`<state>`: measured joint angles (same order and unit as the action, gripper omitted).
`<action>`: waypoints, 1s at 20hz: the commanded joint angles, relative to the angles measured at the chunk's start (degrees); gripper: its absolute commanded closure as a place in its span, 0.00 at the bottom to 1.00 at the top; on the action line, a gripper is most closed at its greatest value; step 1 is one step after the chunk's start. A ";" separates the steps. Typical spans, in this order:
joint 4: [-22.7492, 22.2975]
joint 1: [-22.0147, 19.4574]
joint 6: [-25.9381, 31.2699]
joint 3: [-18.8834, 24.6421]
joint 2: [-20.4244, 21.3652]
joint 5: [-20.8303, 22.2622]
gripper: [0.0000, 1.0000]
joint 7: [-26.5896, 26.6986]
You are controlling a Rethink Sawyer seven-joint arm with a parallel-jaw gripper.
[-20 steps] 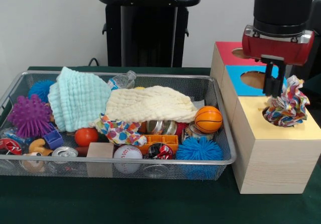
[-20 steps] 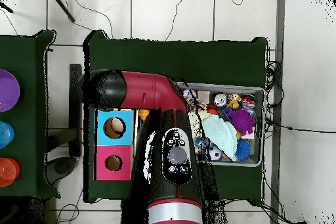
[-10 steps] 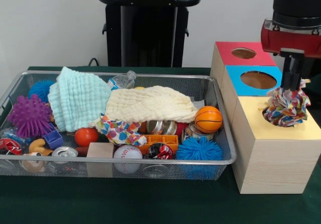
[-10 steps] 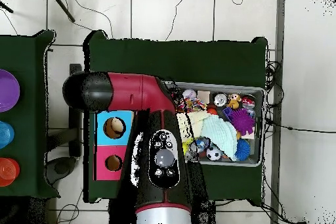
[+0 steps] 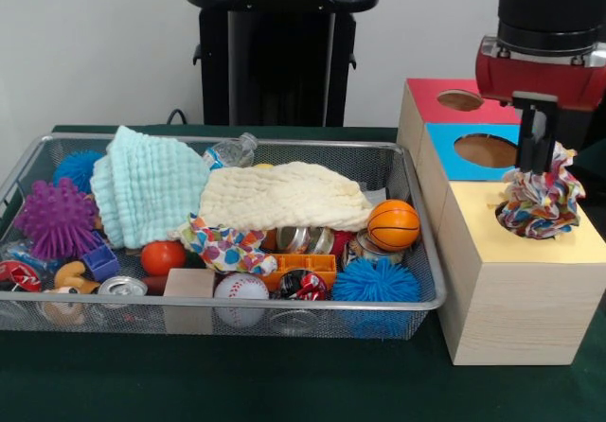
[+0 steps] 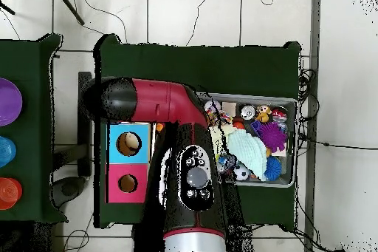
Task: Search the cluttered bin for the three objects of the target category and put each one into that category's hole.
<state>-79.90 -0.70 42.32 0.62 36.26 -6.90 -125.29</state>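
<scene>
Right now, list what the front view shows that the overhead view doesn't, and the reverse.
Front only: the multicoloured cloth bunched in the hole of the yellow-topped box, with the gripper right above it; the overhead arm hides all of that.
Overhead only: the arm's full length, the tiled floor, and a side table with coloured bowls.
Both: the wire bin of clutter, the blue box and red box.

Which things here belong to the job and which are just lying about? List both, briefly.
Job in hand:
- gripper
- bunched colourful cloth at the yellow box hole
- green cloth and cream cloth in the bin

Lying about:
- basketball
- baseball
- purple spiky ball
- wooden block
- blue box, red box
</scene>
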 commanded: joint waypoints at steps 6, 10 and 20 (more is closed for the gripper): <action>-1.86 -2.16 2.09 5.04 -3.67 0.43 1.00 -0.77; -2.22 -1.38 3.06 4.64 -2.84 0.01 1.00 -2.02; -3.39 -0.73 8.27 5.44 1.31 -3.26 1.00 -3.90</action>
<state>-79.88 -1.16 42.58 0.64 36.29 -7.69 -125.29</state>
